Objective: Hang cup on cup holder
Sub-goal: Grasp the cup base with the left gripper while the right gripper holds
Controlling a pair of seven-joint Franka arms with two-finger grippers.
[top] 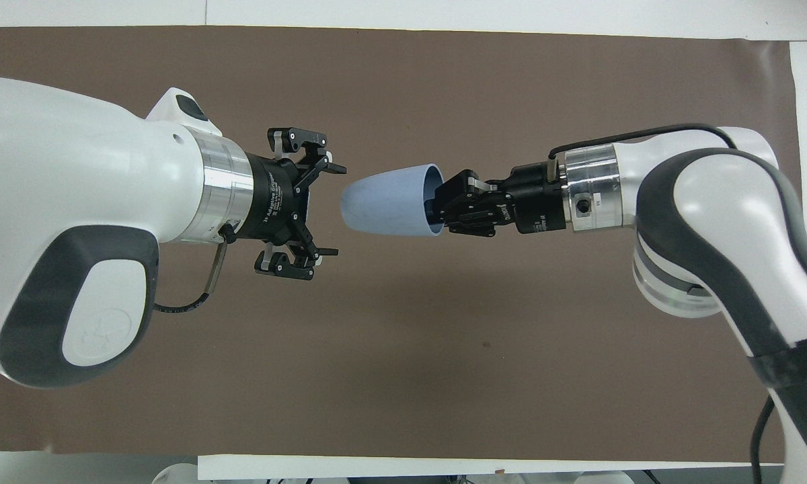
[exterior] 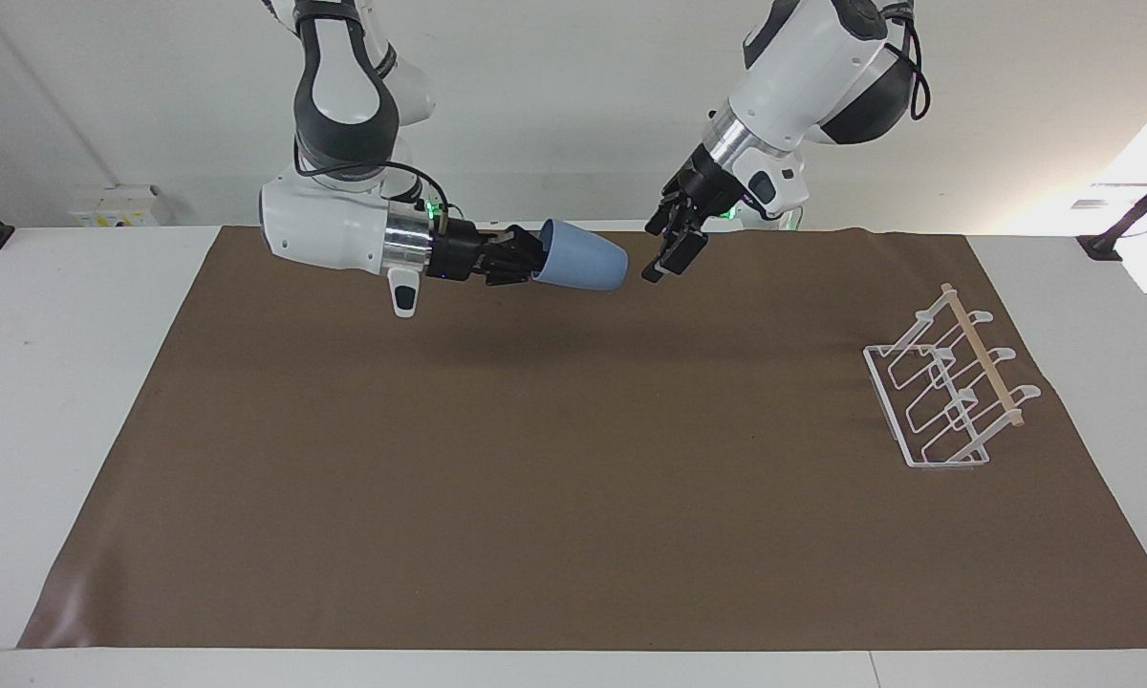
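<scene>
My right gripper (exterior: 533, 263) is shut on the rim of the light-blue cup (exterior: 583, 265) and holds it on its side in the air, base pointing toward my left gripper. In the overhead view the cup (top: 387, 208) lies just short of my left gripper (top: 333, 210), which is open, its fingers apart and level with the cup's base. The left gripper (exterior: 666, 256) is up over the middle of the mat. The white wire cup holder (exterior: 946, 392) with its wooden rod stands on the mat toward the left arm's end. It is hidden under the left arm in the overhead view.
A brown mat (exterior: 535, 478) covers most of the white table (exterior: 57, 382). Both arms meet over the middle of the mat.
</scene>
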